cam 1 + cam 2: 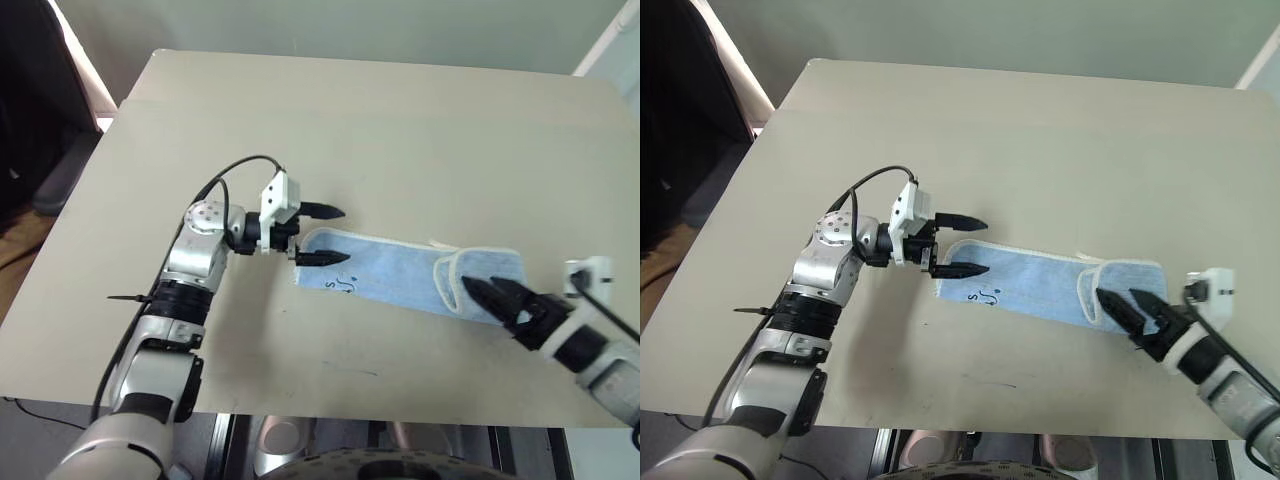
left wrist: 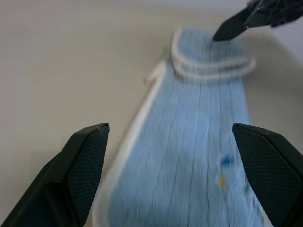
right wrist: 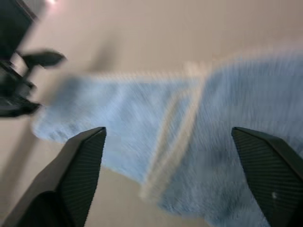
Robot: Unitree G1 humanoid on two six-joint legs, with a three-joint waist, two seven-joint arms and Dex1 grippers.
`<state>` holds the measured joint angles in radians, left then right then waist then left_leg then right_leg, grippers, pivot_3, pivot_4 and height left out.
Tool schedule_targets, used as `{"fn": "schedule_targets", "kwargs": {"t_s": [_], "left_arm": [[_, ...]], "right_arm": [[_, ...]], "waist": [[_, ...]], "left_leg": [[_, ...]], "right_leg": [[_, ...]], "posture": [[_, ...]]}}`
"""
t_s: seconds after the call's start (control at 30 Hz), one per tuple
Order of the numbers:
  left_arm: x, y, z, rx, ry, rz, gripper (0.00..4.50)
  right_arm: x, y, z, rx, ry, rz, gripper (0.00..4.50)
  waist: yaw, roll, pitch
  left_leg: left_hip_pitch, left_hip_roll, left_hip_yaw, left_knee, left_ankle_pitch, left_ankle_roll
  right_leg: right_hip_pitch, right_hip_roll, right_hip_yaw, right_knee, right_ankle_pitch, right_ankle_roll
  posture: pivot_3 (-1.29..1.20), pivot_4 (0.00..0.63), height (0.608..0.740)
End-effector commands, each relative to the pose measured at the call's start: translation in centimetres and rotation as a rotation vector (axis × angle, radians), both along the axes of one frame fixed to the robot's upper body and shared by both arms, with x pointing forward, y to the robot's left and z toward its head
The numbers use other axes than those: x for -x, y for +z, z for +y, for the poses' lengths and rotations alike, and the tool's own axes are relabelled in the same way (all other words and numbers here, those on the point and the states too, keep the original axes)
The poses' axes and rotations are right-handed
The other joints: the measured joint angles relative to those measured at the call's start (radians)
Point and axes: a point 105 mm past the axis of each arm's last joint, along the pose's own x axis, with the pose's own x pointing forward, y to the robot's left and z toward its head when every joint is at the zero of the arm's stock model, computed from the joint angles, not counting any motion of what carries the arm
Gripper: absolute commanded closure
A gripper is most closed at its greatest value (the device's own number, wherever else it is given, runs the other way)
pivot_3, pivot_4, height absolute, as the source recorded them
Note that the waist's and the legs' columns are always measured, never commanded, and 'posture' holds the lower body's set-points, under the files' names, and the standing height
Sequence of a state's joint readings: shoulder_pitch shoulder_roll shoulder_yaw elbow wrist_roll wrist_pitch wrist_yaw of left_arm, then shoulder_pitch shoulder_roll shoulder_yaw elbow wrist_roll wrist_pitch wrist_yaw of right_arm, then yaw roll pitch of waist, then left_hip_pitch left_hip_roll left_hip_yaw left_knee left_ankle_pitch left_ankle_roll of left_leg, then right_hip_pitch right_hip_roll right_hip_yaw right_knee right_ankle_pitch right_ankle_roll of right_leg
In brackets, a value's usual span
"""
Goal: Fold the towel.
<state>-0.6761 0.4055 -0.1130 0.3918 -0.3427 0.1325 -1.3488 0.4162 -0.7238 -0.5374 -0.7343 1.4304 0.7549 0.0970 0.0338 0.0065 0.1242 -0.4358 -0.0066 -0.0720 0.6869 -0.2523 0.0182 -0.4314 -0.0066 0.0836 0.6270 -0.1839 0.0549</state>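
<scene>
The light blue towel point(image 1: 400, 270) lies as a long strip across the beige table point(image 1: 400, 130), with white edging and a small dark mark point(image 1: 987, 295) near its left end. Its right end is folded back over itself into a short flap point(image 1: 485, 275). My left gripper point(image 1: 322, 235) hovers open at the towel's left end, fingers pointing along the strip, nothing between them. My right gripper point(image 1: 490, 295) is open just over the folded right end, holding nothing. The left wrist view looks down the towel point(image 2: 199, 142) to the flap; the right wrist view shows the fold's edging point(image 3: 175, 137).
The table's front edge point(image 1: 300, 405) runs well below the towel. A dark chair point(image 1: 40, 130) stands off the table's left side. Bare tabletop stretches behind the towel toward the far edge.
</scene>
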Motion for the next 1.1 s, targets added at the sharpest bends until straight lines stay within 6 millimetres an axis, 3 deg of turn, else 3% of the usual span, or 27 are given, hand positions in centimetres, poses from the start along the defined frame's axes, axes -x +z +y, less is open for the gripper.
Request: {"fn": "schedule_targets", "kwargs": {"t_s": [0.03,0.07,0.17,0.27,0.43,0.5,0.53,0.6,0.7,1.1], "left_arm": [[-0.6,3.3,-1.6,0.139,0.012,-0.069,0.00],[-0.7,3.8,-2.4,0.182,0.014,-0.066,0.00],[-0.4,4.9,-4.4,0.286,-0.006,-0.029,0.61],[0.3,5.2,-7.2,0.359,-0.029,0.048,1.70],[2.3,3.1,-10.8,0.294,-0.101,0.090,3.55],[2.3,2.5,-11.5,0.288,-0.093,0.127,4.25],[2.1,2.2,-11.7,0.280,-0.081,0.146,4.47],[1.9,1.4,-12.4,0.265,-0.050,0.228,4.47],[2.1,-0.1,-13.4,0.184,-0.036,0.206,4.47],[5.1,-1.9,-19.3,0.102,-0.191,0.152,4.47]], "right_arm": [[0.3,2.2,0.0,0.042,0.045,-0.102,0.03],[0.2,2.3,-0.1,0.103,0.047,-0.128,0.20],[-0.4,2.3,-0.5,0.215,0.029,-0.196,0.87],[-1.2,2.1,-1.3,0.235,-0.026,-0.245,1.95],[-2.4,1.4,-2.3,0.281,-0.081,-0.266,3.80],[-2.7,0.7,-2.5,0.290,-0.090,-0.260,4.49],[-2.8,0.4,-2.6,0.290,-0.092,-0.256,4.50],[-3.1,-0.5,-2.6,0.299,-0.094,-0.235,4.50],[-3.6,-0.9,-2.5,0.282,-0.116,-0.239,4.50],[-5.2,-2.5,-3.0,0.293,-0.194,-0.201,4.50]], "waist": [[-0.001,0.000,0.000],[-0.002,0.000,0.000],[-0.002,0.000,0.000],[-0.003,0.000,0.000],[-0.004,0.001,0.000],[-0.004,0.001,0.001],[-0.004,0.001,0.001],[-0.004,0.001,0.001],[-0.004,0.002,0.001],[-0.003,0.002,0.001]], "left_leg": [[0.000,0.000,0.000,0.001,0.000,0.000],[0.000,0.000,0.000,0.001,0.000,0.000],[0.001,0.000,0.000,0.002,0.000,0.001],[0.001,0.000,0.000,0.004,0.000,0.001],[0.001,0.000,0.000,0.009,0.000,0.002],[0.002,0.000,0.000,0.010,0.000,0.003],[0.002,0.000,0.000,0.011,0.000,0.003],[0.002,0.000,0.000,0.012,0.001,0.004],[0.005,0.000,0.000,0.012,0.003,0.005],[0.009,-0.001,0.001,0.012,0.003,0.005]], "right_leg": [[0.001,0.000,0.000,0.000,0.000,0.000],[0.001,0.000,0.000,0.000,0.000,0.000],[0.002,0.000,0.000,0.000,0.001,0.000],[0.002,0.000,0.000,0.000,0.003,0.001],[0.005,0.000,0.000,0.000,0.005,0.004],[0.006,0.000,0.000,0.000,0.006,0.004],[0.006,0.000,0.000,0.000,0.006,0.005],[0.007,0.000,0.000,0.000,0.007,0.005],[0.010,0.000,0.001,-0.001,0.006,0.005],[0.014,0.000,0.003,-0.001,0.000,0.010]], "posture": [[0.00,0.150,0.740],[0.00,0.150,0.740],[0.00,0.150,0.740],[0.00,0.150,0.740],[0.00,0.150,0.740],[0.00,0.150,0.740],[0.00,0.150,0.740],[0.00,0.150,0.740],[0.00,0.150,0.740],[0.00,0.150,0.740]]}}
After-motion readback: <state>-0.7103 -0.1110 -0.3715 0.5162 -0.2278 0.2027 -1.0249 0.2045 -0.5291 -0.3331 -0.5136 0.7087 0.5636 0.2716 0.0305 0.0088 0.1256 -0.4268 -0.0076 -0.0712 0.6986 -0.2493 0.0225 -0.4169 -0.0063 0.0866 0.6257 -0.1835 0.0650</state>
